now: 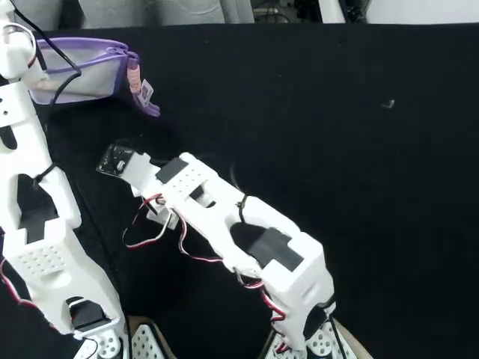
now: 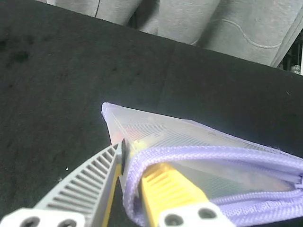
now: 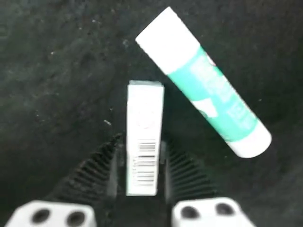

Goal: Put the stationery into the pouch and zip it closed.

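Observation:
A clear pouch [image 1: 82,71] with purple zipper trim lies at the far left of the black table, its mouth open. My left gripper [image 1: 34,78] is shut on the pouch's end. In the left wrist view the grey finger [image 2: 94,175] sits outside the pouch [image 2: 213,142] and the yellow finger [image 2: 165,189] inside it. My right gripper [image 1: 112,159] is low over the table in front of the pouch. Its fingers clasp a small white box [image 3: 145,109] with a barcode. A white glue stick [image 3: 203,80] with a green label lies just beside the box.
A pink zipper pull with a tag [image 1: 138,82] hangs at the pouch's near-right corner. The black cloth [image 1: 359,149] stretches bare to the right. Grey fabric [image 2: 213,23] hangs behind the table's far edge.

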Controlling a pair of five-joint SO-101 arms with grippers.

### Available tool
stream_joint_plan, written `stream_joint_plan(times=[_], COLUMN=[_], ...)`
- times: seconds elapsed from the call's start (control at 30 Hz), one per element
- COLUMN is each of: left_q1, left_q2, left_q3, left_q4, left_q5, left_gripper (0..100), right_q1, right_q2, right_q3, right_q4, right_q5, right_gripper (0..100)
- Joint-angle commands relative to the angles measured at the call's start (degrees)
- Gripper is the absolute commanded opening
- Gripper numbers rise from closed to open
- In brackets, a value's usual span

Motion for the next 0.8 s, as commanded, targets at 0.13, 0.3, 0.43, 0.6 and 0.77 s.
stream_joint_plan(times=[0.13,0.3,0.43,0.6,0.77], left_q1=[3.6,7.5,10.6,14.9,18.6], left_q2=[-1.1,-1.1,-1.1,-1.1,-1.1], left_q3=[-1.2,-1.2,-1.2,-6.5,-11.7], left_q4=[0.0,1.8,3.4,8.6,12.7], left_q5=[0.4,0.4,0.4,0.4,0.4], left_gripper=[3,3,3,3,3], right_q1=[2.2,7.3,11.0,14.9,18.4], right_q2=[-8.0,-20.2,-31.5,-46.2,-59.2], right_q3=[-2.3,-0.7,3.1,6.5,13.5], right_q4=[2.5,6.9,6.6,5.9,-4.2], right_q5=[-5.7,-5.7,-5.7,-6.0,-10.4], right_gripper=[1.1,1.1,1.1,1.1,1.1])
